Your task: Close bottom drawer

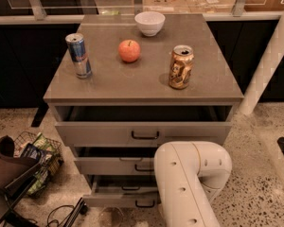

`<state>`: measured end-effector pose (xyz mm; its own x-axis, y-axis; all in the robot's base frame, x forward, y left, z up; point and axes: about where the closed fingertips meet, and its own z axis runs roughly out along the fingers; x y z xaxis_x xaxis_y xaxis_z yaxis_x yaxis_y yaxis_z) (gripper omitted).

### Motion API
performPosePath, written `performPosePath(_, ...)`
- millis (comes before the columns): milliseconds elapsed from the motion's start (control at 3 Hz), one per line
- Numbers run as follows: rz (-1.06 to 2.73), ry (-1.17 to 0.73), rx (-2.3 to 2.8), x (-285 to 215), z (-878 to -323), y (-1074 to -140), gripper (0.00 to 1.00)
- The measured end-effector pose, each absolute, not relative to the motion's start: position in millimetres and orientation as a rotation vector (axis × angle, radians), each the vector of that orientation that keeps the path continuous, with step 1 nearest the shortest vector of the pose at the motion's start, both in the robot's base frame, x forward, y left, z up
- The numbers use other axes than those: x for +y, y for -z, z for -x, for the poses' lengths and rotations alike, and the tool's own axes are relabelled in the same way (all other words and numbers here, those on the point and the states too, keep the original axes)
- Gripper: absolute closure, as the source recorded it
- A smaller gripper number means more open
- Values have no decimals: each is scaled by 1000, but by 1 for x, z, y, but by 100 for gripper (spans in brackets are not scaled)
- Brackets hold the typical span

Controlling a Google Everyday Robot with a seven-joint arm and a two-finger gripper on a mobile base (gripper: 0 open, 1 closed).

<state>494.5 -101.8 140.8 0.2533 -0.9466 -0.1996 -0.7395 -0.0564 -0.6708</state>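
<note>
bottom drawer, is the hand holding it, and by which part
Cannot be told: the hand is out of view, past the white arm, which covers the right end of the bottom drawer.

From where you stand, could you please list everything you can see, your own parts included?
square grey cabinet: one, grey, centre
tall blue and silver drink can: one, cabinet top, left
round orange-red apple: one, cabinet top, middle
small white bowl: one, cabinet top, rear
gold and brown drink can: one, cabinet top, right
top drawer: one, grey, partly open
middle drawer: one, grey, partly open
bottom drawer: one, grey, lowest, partly open
dark wire basket: one, floor, left
white post: one, right
white robot arm: one, foreground, overlapping the lower drawers
claw: not in view
</note>
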Motion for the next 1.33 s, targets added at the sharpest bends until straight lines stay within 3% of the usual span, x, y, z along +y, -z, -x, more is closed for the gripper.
performPosePath(1333, 1844, 387, 1535, -101, -494, -141, 100)
